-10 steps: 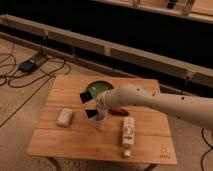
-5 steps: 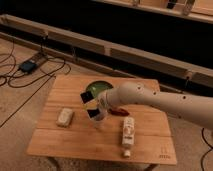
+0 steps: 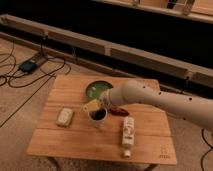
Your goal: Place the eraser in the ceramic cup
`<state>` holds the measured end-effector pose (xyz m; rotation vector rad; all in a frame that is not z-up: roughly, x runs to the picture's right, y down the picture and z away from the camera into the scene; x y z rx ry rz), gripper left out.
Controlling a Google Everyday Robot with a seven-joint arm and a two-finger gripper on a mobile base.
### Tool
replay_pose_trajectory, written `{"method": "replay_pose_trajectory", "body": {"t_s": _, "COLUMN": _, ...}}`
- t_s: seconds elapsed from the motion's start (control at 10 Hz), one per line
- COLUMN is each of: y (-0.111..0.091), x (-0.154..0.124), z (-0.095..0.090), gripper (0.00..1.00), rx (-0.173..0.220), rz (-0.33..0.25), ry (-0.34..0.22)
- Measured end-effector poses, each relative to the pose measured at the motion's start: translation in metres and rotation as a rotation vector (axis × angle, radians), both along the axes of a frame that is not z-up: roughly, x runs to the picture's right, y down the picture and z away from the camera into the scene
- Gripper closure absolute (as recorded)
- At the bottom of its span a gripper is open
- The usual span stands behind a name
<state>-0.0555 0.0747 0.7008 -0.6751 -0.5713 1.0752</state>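
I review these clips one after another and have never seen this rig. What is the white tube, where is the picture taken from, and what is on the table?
The white tube is a robot arm ending in a two-finger gripper, above the ceramic cup. One camera looks down on the wooden table; its mount is unknown. The tan eraser is at the gripper, over the cup's rim. Also there: a green dish, a pale pad, a white bottle lying down, and something red.

A robot test space rather than a home: a small wooden table (image 3: 70, 142) on speckled flooring; loose cables (image 3: 50, 70) trailing by a dark wall; the gripper (image 3: 101, 104) over the table.
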Motion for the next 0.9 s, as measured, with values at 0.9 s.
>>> {"method": "replay_pose_trajectory", "body": {"t_s": 0.9, "y": -0.08, "x": -0.101, "z": -0.066, "gripper": 0.2, "rx": -0.013, "rz": 0.154, "ry": 0.376}}
